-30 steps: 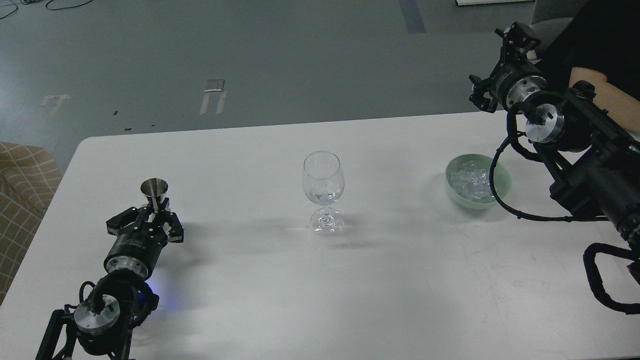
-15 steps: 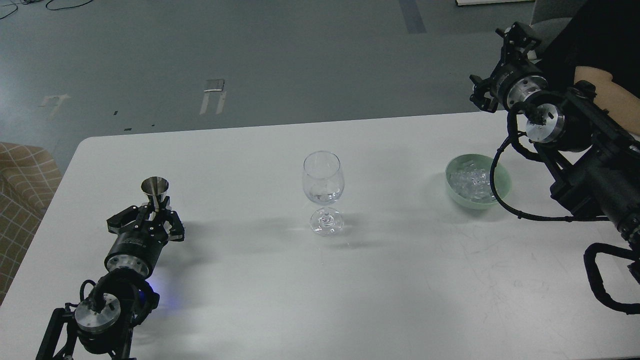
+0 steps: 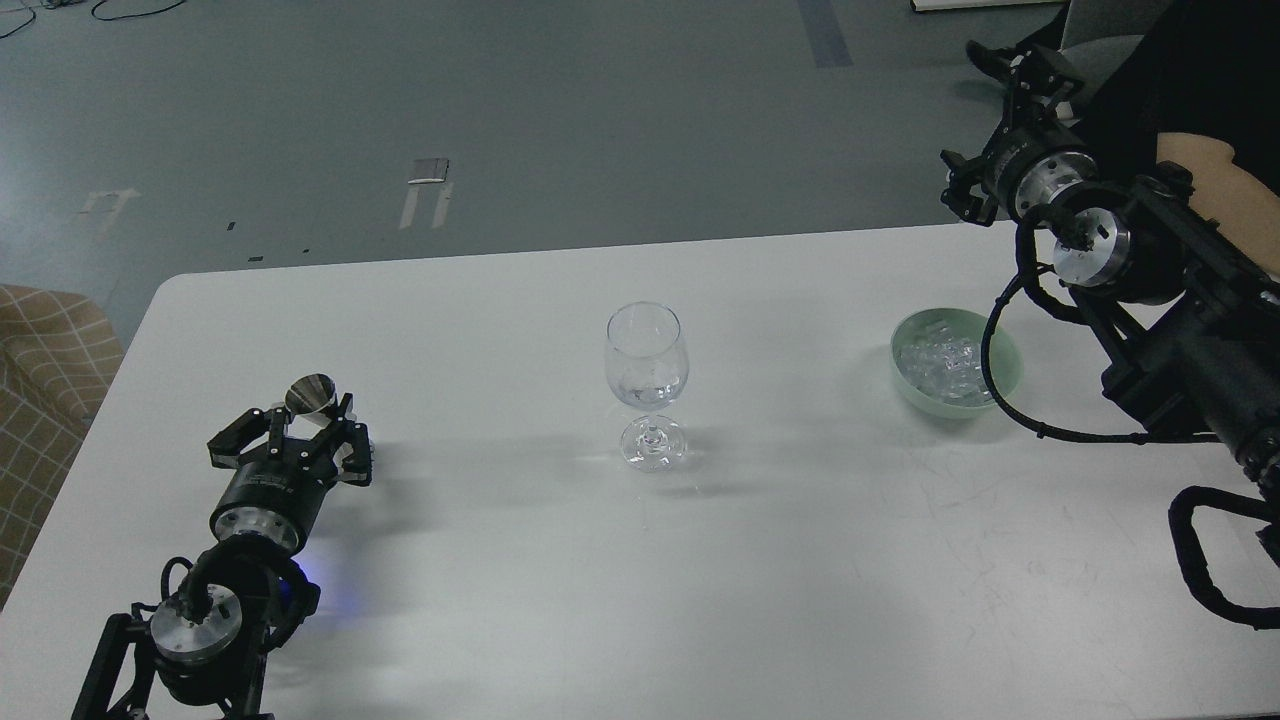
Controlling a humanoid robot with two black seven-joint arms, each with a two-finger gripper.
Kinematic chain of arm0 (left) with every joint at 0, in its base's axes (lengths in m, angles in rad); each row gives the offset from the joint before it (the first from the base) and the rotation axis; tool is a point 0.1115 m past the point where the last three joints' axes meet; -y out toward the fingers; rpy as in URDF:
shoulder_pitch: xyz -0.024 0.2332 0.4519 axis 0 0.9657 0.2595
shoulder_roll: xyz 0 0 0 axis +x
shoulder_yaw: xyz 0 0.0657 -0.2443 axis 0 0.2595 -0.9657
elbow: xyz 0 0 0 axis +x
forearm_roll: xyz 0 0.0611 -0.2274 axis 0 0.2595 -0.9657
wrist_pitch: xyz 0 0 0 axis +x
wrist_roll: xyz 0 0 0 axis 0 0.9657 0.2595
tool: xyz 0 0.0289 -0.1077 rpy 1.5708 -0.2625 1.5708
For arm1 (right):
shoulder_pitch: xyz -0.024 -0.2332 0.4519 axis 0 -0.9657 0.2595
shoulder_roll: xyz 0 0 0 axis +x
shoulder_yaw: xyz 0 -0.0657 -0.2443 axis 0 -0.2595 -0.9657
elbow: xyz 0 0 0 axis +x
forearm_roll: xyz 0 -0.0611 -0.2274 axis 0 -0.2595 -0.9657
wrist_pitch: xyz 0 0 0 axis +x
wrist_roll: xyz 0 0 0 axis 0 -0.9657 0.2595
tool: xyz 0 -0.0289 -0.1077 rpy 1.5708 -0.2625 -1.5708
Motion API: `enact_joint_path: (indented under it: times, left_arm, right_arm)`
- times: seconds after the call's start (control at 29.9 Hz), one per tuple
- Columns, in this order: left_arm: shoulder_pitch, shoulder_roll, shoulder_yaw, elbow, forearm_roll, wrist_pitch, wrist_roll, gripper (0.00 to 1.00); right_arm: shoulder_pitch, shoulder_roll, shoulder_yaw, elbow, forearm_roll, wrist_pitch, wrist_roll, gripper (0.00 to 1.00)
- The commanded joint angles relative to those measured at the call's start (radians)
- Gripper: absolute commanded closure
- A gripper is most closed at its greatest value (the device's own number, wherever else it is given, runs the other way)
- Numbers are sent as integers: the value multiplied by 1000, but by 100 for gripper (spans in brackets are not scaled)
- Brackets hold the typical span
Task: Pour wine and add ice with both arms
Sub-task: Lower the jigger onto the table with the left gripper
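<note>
White desk on grey floor; left tool clamps tilted metal jigger; right tool open and empty.

On the white table, the left gripper clamps a tilted metal jigger, a stemmed glass stands mid-table, and a green bowl of ice sits below the raised right gripper.
</note>
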Motion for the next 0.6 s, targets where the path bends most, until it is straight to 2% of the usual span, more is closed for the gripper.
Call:
enact_joint_path:
  times: [0.0, 0.17, 0.27, 0.37, 0.57]
  left_arm:
    - [-2, 0, 0, 0, 0, 0, 1, 52]
    - [0, 0, 2, 0, 0, 0, 4, 48]
    - [1, 0, 2, -2, 0, -1, 9, 25]
    - [1, 0, 5, -3, 0, -1, 13, 11]
    - [14, 0, 8, -15, 0, -3, 22, 8]
  right_arm:
    - [0, 0, 0, 0, 0, 0, 0, 0]
    - [0, 0, 0, 0, 0, 0, 0, 0]
    - [2, 0, 0, 0, 0, 0, 0, 0]
    - [0, 0, 0, 0, 0, 0, 0, 0]
    - [0, -1, 0, 8, 0, 0, 0, 0]
